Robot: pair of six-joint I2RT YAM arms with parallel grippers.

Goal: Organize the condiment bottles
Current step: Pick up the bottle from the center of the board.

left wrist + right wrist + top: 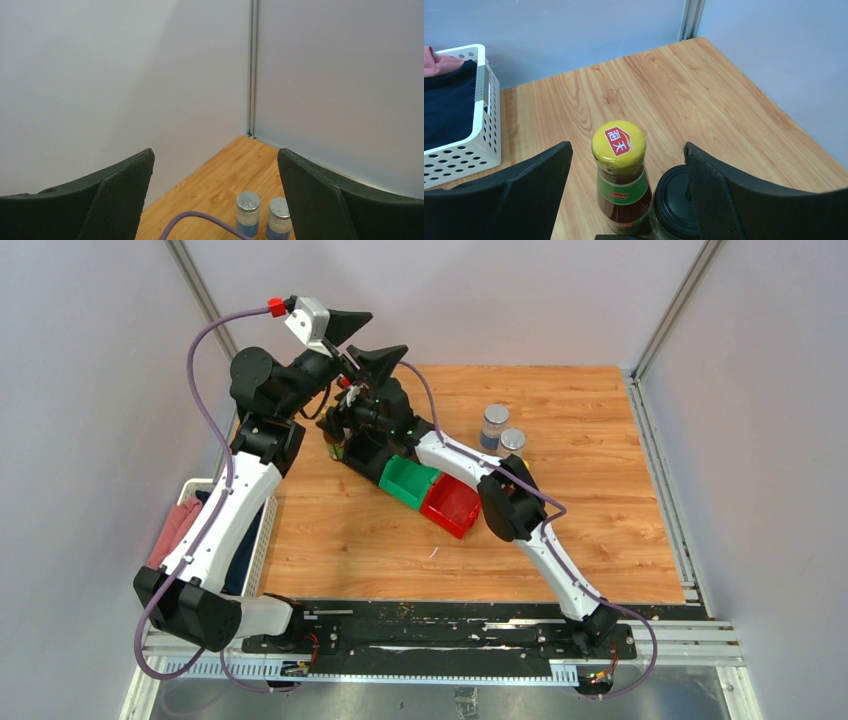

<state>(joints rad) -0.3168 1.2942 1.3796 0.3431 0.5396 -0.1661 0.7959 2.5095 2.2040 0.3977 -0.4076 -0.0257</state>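
Observation:
A dark brown bottle with a yellow cap (619,150) stands upright between the fingers of my right gripper (627,146), which is open, with a gap on each side. A squat clear bottle with a black cap (674,202) touches it on the right, partly behind the right finger (719,195). In the top view the right gripper (345,435) sits at the black bin's far end. Two silver-lidded shakers with blue labels (494,425) (512,440) stand together just right of the table's middle, towards the back. The left gripper (365,340) hangs high, open and empty, looking at the shakers (247,215) (279,217).
Black (365,455), green (410,480) and red (450,505) bins lie in a diagonal row mid-table. A white perforated basket (262,530) with cloth sits off the left edge, also in the right wrist view (479,125). A purple cable (200,220) crosses the left wrist view. Walls enclose the table.

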